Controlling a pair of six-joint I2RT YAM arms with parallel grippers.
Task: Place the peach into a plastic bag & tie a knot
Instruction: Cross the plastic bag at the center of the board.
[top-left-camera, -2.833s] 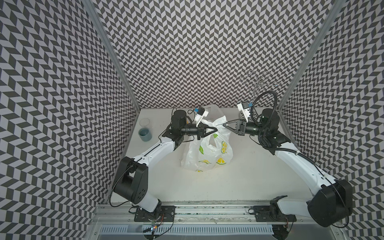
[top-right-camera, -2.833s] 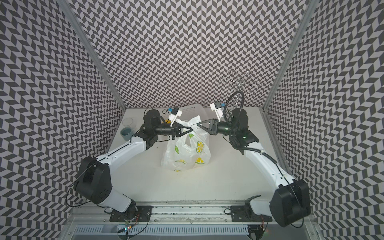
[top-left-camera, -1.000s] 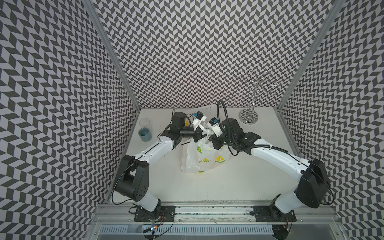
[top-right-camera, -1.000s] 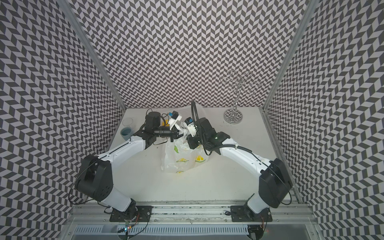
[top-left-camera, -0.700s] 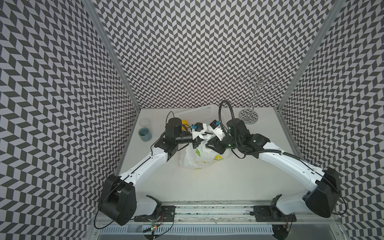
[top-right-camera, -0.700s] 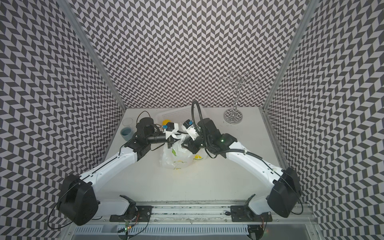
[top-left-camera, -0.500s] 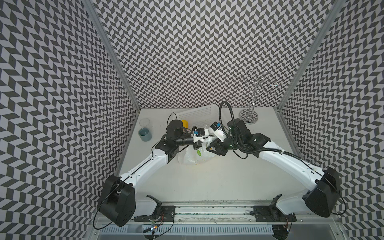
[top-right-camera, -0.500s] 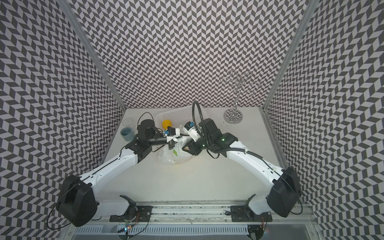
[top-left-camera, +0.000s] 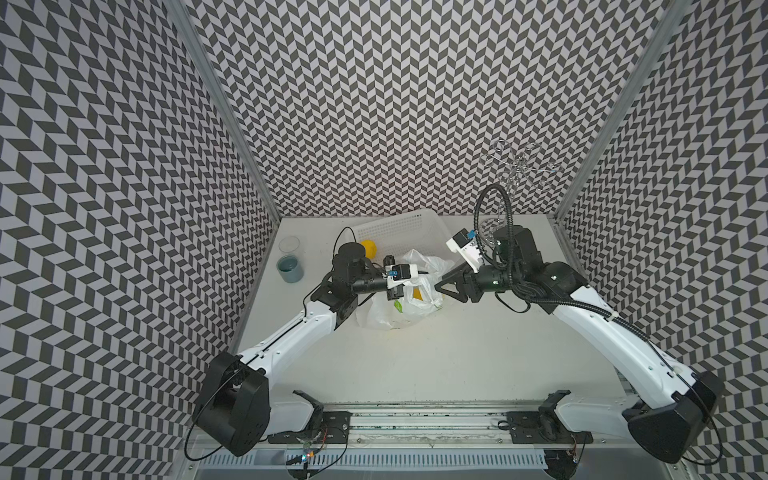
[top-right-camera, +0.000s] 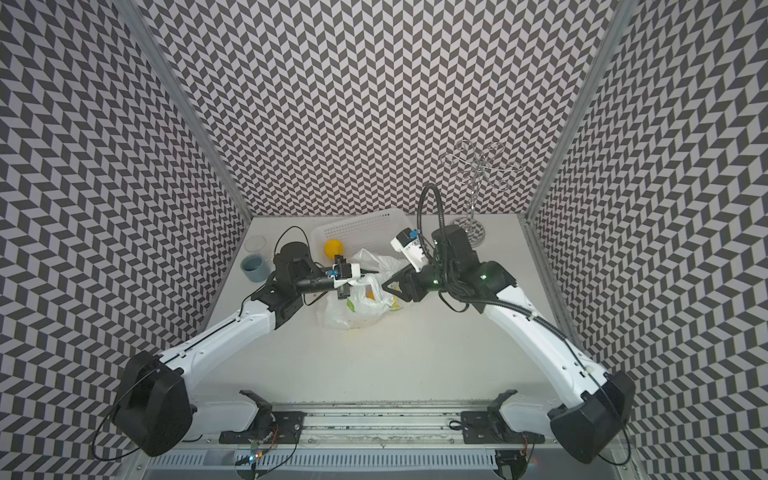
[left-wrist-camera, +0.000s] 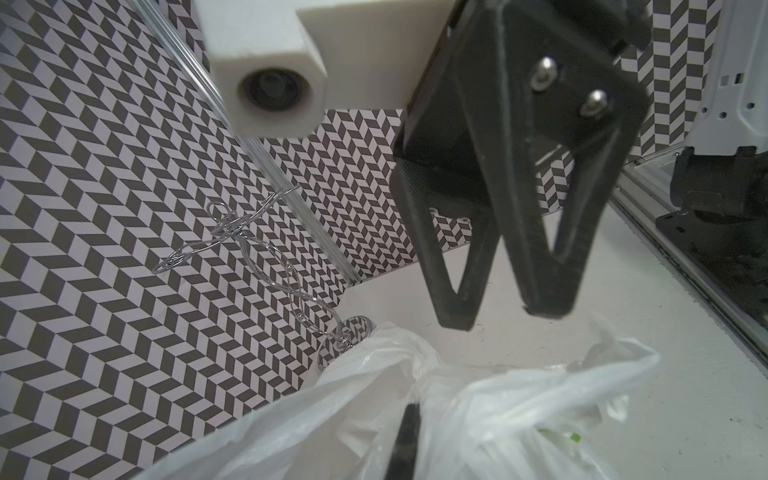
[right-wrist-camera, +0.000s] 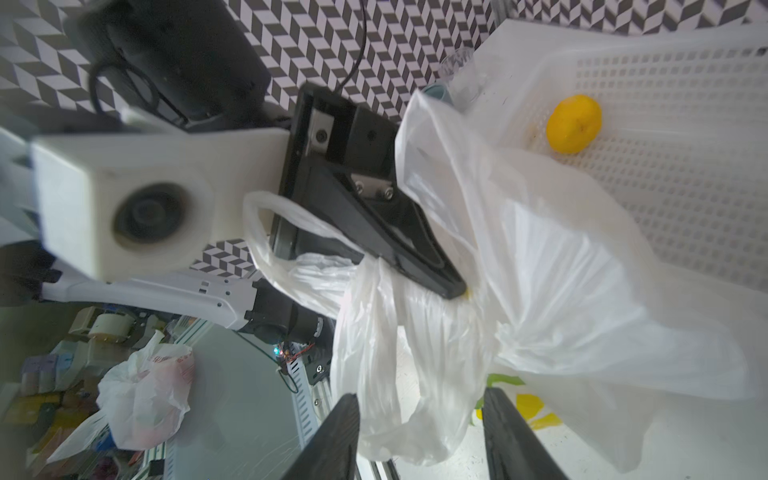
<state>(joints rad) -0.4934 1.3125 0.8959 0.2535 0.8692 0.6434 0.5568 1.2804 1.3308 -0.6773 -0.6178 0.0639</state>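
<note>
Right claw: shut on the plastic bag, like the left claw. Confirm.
Wrong. The right claw stands open, with nothing between its jaws; the right wrist view shows it. The left claw is shut on the bag.

Since the earliest pictures, the plastic bag (top-left-camera: 386, 311) has been let down. It was stretched upright between the two hands by its handles, and it is now slumped low and crumpled on the bench (top-left-camera: 415, 365). A second ago the right hand (top-left-camera: 444, 291) had been brought across to the left hand (right-wrist-camera: 440, 278) with its jaws closed. It has since been opened and drawn back to the right, close beside the bag. The left arm (top-left-camera: 291, 336) has been lowered and stretched out, with its shoulder joint swung toward the front left corner. The white basket (top-left-camera: 399, 232) and the yellow fruit (top-left-camera: 369, 248) in it, earlier screened by the raised bag, have been uncovered behind it.
</note>
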